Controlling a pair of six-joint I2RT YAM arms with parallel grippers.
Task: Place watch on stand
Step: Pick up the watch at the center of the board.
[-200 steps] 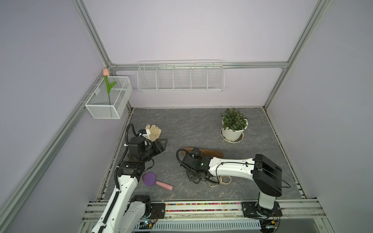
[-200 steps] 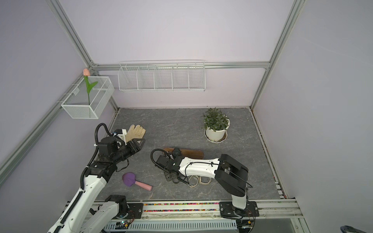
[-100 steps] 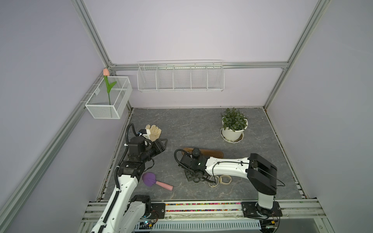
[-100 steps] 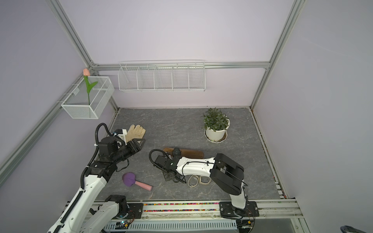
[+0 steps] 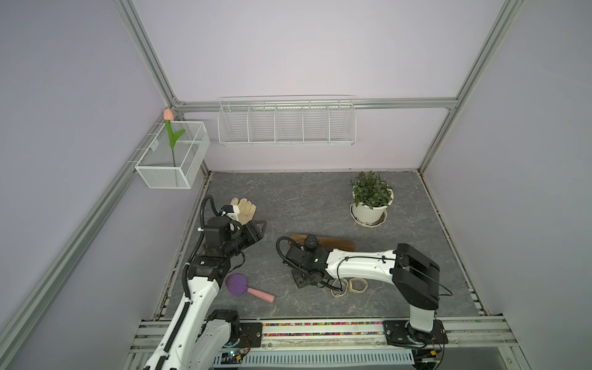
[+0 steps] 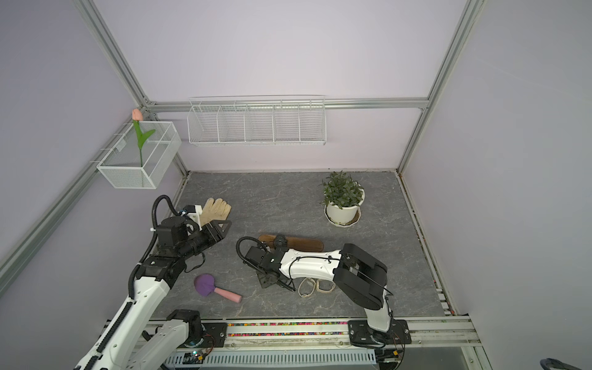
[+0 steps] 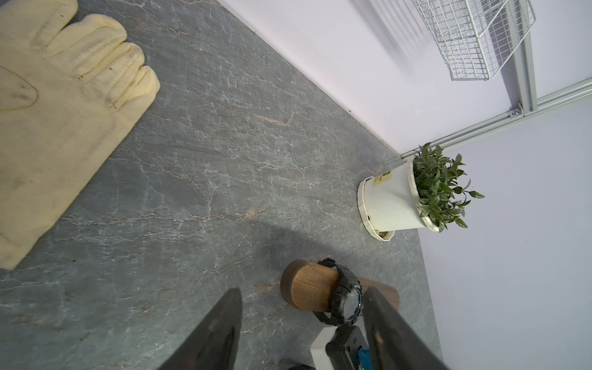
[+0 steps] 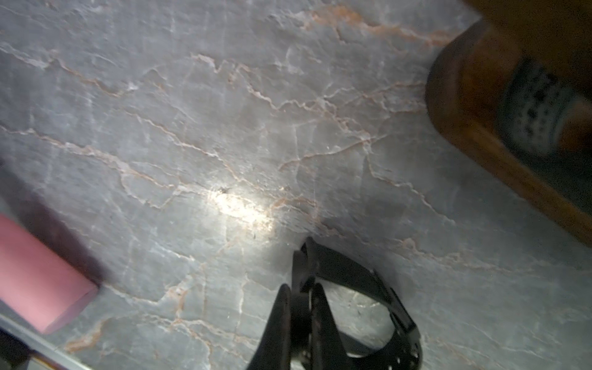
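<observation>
Right tool [image 8: 301, 291] clamps what seems a watch strap [image 8: 352, 272] — stand [image 5: 336, 244] lies left-to-right.

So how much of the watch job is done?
Done: one black watch sits wrapped around the wooden stand. In hand: the right fingers are shut on the strap of a second watch, down on the table. Left: lifting it and slipping it onto the stand too. The left fingers are open and empty.
</observation>
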